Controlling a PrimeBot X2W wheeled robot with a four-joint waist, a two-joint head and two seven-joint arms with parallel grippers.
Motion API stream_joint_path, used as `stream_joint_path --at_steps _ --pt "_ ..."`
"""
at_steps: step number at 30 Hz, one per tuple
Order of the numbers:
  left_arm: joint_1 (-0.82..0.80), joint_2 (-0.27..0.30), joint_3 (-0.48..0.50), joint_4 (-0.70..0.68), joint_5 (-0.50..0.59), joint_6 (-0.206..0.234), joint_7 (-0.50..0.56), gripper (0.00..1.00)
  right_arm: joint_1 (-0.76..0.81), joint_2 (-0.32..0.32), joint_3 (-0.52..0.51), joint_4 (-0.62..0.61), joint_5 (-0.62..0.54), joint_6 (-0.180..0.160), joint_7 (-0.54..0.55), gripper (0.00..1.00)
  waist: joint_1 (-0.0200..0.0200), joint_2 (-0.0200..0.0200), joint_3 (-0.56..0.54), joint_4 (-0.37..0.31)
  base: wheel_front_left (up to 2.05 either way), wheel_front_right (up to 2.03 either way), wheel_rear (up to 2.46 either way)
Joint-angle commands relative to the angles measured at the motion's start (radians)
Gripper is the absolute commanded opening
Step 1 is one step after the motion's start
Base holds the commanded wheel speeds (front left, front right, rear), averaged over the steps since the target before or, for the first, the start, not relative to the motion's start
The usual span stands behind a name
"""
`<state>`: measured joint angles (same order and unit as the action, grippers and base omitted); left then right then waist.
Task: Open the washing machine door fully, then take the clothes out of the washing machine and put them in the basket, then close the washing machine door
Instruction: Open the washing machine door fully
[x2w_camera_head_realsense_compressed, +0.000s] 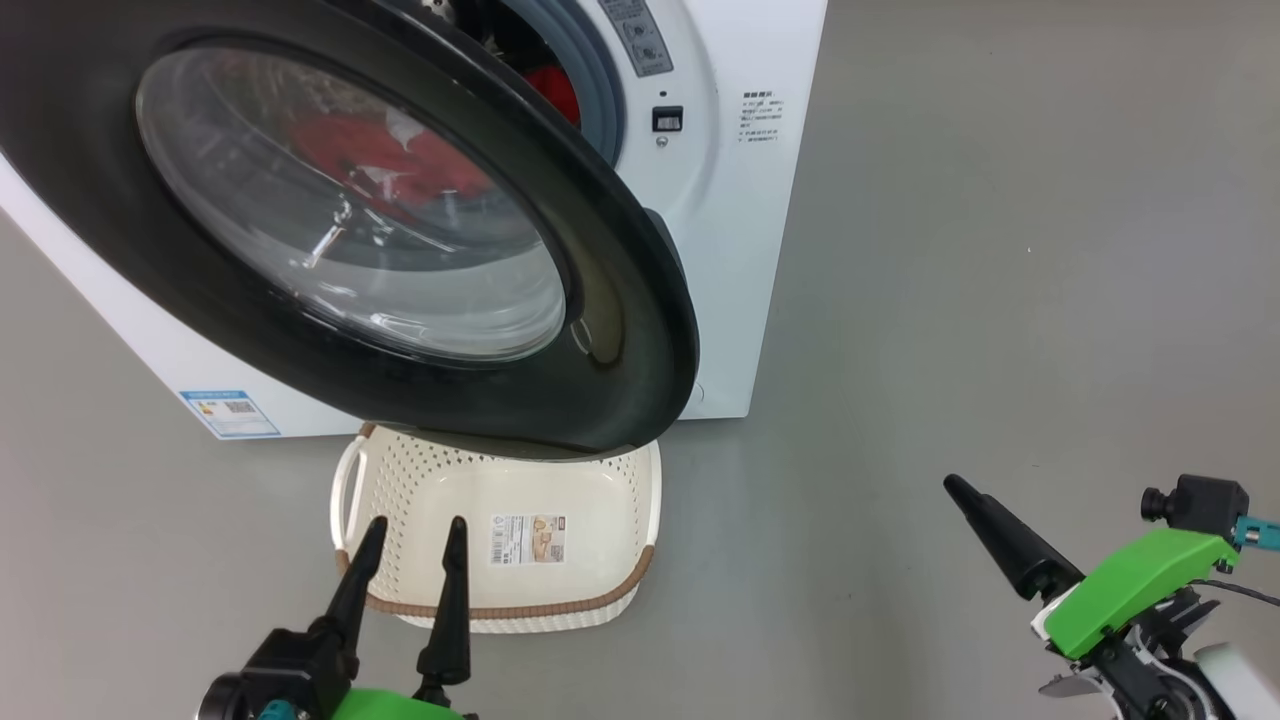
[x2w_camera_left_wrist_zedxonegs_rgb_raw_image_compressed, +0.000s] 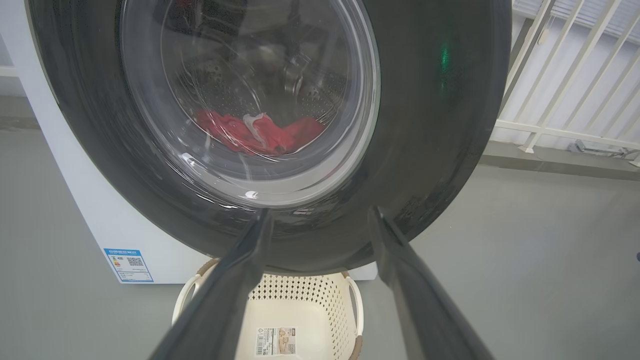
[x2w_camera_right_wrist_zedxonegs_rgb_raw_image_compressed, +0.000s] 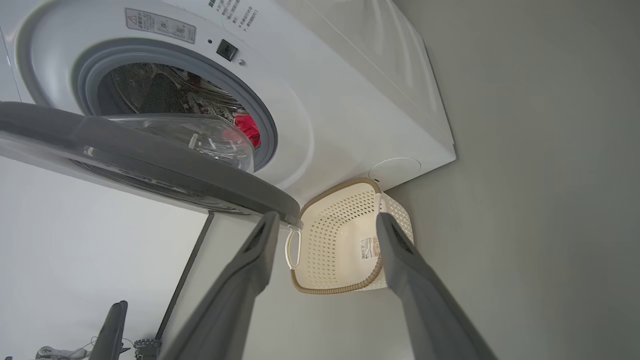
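Left fingers (x2w_camera_head_realsense_compressed: 450, 600) wide apart, empty, upright before the basket (x2w_camera_head_realsense_compressed: 420, 480); right fingers (x2w_camera_head_realsense_compressed: 1005, 540) likewise apart, empty, tilted up-left.

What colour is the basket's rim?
Brown, with a woven look, on the cream-white basket; it shows best in the head view.

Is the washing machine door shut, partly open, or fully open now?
Partly open. The washing machine door stands away from the grey ring, showing a gap, but it hangs across most of the opening, above the basket.
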<state>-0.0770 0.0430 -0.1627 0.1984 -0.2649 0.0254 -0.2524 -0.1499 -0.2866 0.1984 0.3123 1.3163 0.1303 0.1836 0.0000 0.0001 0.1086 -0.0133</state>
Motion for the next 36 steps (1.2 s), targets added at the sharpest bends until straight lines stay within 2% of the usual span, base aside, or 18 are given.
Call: stream_joint_path --at_steps 1,12,18,29,36 --pt "-0.007 0.007 0.035 -0.020 0.003 -0.007 -0.009 1.00 -0.003 -0.026 0.023 -0.029 -0.006 0.000 -0.018 1.00 0.0000 -0.0001 0.000 0.000 0.00 0.00 0.00" --pt "-0.008 0.007 0.041 -0.014 0.002 -0.008 -0.009 1.00 -0.028 -0.155 0.289 0.009 -0.042 0.000 -0.371 1.00 0.0000 -0.0001 0.002 0.004 0.00 0.00 0.00" --pt "-0.009 0.007 0.044 -0.012 0.002 -0.009 -0.009 1.00 -0.058 -0.189 0.351 0.054 -0.093 0.000 -0.443 1.00 0.0000 -0.0001 0.002 0.003 0.00 0.00 0.00" --pt "-0.005 0.007 0.039 -0.012 0.001 -0.008 -0.009 1.00 -0.002 -0.096 0.098 0.035 -0.412 0.000 -0.445 1.00 0.0000 -0.0001 -0.006 0.002 0.00 0.00 0.00" --pt "-0.003 0.007 0.036 -0.012 0.003 -0.008 -0.009 1.00 0.047 -0.022 -0.047 -0.026 -0.626 0.000 -0.445 1.00 0.0000 -0.0001 -0.011 0.006 0.00 0.00 0.00"
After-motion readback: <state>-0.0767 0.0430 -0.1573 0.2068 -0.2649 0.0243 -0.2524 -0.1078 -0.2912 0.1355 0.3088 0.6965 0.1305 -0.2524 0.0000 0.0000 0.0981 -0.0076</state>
